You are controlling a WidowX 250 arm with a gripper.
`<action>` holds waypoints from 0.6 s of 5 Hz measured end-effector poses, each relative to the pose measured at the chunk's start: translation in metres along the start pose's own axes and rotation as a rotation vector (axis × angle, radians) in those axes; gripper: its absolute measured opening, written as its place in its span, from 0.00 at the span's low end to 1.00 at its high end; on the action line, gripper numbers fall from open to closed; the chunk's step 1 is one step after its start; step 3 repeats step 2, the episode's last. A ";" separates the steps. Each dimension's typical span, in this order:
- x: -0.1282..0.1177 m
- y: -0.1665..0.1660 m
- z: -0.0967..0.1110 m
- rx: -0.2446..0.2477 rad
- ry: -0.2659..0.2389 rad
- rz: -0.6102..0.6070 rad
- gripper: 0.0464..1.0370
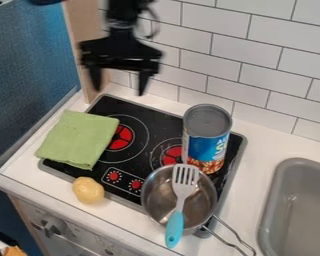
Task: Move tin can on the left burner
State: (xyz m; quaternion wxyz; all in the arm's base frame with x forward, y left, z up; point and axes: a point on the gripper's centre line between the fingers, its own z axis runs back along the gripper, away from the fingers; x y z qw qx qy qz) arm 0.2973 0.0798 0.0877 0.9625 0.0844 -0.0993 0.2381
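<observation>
- The stove [164, 120] is my marker for where things are.
- The claw [119, 92] hangs over the back left corner of the stove. Its two fingers are wide apart, with nothing held between them.
- The tin can [207, 131] stands up on the right side of the stove, beside the right burner [169, 152].
- The left burner [121, 137], on the left side of the stove, is where the can should go. A green cloth [78, 138] lies over the stove's left edge and comes close to that burner.
- The can looks hard and stiff, so a firm squeeze should be fine. It may be heavy if it is full, but I can't tell if it is.
- Its round side could be slippery. Best to come straight down and grab both sides near the top, just under the rim.
- The pot [156, 192] sits at the stove's front right corner, with a spatula [184, 187] in it. They are close to the can's front, so a low grab there could bump them.
- Lift it straight up, then set it down flat, off the cloth, so it won't tip.
</observation>
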 end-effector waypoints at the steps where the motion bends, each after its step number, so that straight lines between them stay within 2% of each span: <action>1: -0.019 0.027 0.005 0.025 0.026 0.025 0.96; 2: -0.034 0.040 0.015 0.025 0.068 0.024 0.96; 3: -0.034 0.040 0.015 0.025 0.068 0.024 0.96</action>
